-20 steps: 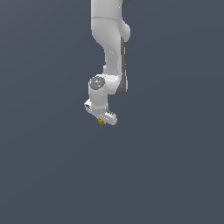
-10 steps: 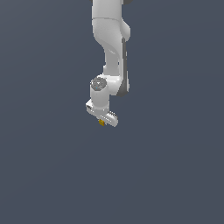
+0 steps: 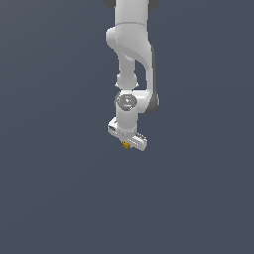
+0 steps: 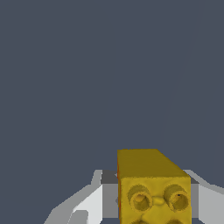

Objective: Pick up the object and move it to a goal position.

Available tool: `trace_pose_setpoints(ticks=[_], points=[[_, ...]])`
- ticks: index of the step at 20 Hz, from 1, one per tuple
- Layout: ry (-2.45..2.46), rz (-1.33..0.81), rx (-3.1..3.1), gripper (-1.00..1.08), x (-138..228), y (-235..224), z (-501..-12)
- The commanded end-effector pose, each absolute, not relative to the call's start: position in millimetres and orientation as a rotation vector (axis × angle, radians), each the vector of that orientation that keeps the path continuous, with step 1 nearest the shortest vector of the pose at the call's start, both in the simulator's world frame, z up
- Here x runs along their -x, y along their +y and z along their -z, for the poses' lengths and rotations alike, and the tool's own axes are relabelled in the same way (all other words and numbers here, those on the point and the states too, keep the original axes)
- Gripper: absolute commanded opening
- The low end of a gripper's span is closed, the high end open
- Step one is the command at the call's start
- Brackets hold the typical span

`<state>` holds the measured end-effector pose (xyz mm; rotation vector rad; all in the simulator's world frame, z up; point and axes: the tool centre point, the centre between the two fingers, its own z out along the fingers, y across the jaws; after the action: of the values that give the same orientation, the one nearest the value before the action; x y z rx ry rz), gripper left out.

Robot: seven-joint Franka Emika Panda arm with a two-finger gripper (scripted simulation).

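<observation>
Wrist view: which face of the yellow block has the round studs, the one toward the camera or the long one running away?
The yellow block shows its two round studs on the face toward the camera; the long face receding from it is flat and plain. The gripper flanks it.

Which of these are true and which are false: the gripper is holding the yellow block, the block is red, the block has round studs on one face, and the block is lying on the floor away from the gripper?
1. The gripper is holding the yellow block. True: in the wrist view the block sits between the white fingers.
2. The block is red. False: it is yellow-orange.
3. The block has round studs on one face. True: the wrist view shows two round studs on the face toward the camera.
4. The block is lying on the floor away from the gripper. False: in the exterior view it sits right at the gripper's tip.
</observation>
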<state>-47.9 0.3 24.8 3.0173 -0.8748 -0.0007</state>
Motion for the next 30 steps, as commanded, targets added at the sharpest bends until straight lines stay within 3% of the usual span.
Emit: trace_pose_setpoints(ticks=[1, 17, 30], points=[[-0.875, 0.000, -3.017, -1.00, 33.8, 19.6, -25.8], [-0.875, 0.000, -3.017, -1.00, -50.5, 127.1, -30.2], [-0.875, 0.000, -3.017, -1.00, -80.6, 161.7, -31.4]])
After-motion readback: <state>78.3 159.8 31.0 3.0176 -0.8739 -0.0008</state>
